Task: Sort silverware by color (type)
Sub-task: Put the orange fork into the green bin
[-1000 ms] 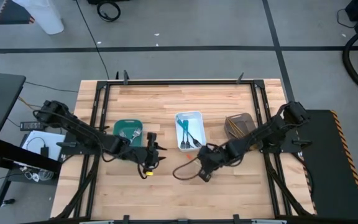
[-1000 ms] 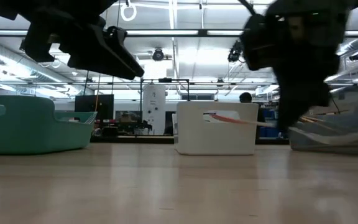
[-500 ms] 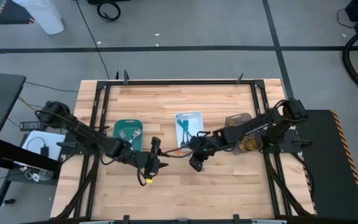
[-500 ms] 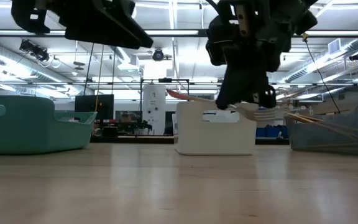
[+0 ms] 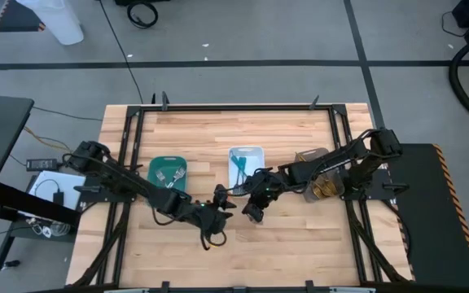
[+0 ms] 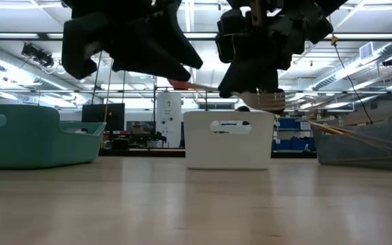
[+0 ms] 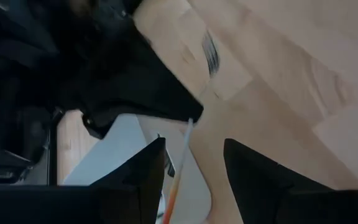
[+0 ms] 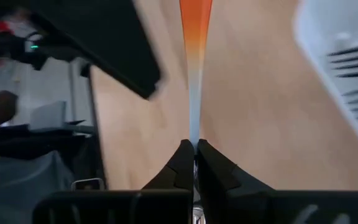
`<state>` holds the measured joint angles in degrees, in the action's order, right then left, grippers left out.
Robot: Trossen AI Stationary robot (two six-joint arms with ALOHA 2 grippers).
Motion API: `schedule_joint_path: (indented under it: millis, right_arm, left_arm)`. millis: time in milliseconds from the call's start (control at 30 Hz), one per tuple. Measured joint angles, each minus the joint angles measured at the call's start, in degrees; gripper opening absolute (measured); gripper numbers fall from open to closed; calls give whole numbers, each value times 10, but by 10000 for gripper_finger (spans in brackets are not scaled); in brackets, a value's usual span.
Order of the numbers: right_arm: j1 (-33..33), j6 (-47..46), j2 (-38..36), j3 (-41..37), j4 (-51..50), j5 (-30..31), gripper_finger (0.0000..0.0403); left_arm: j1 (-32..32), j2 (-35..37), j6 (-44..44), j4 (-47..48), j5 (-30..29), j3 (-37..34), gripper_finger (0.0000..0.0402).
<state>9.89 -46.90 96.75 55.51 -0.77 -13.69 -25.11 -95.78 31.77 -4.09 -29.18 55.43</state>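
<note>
The right gripper had its jaws pinched on an orange fork in mid-air near the white tray, probably handing off to the left gripper, whose jaws gaped apart.

Left gripper crowds right gripper before white tray.

Three trays, two arms, one orange-handled utensil
</note>
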Motion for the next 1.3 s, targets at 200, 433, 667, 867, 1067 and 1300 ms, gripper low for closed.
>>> schedule_joint_path:
  millis: [200,433,667,867,1067,1300]
  right_arm:
    - [0,3,0,0,28,-25,12]
    - [-4,11,0,0,25,-29,12]
    - [-12,19,0,0,28,-36,12]
    - [-18,21,0,0,33,-50,12]
    - [-19,30,0,0,35,-49,13]
    - [-19,32,0,0,38,-42,59]
  left_arm:
    - [13,-18,12,17,-17,18,172]
    - [22,-17,37,15,-17,20,147]
    - [22,-17,46,32,-16,20,62]
    - [21,-17,61,46,-14,20,13]
    - [22,-17,61,49,-16,20,13]
    - [22,-17,47,53,-17,20,13]
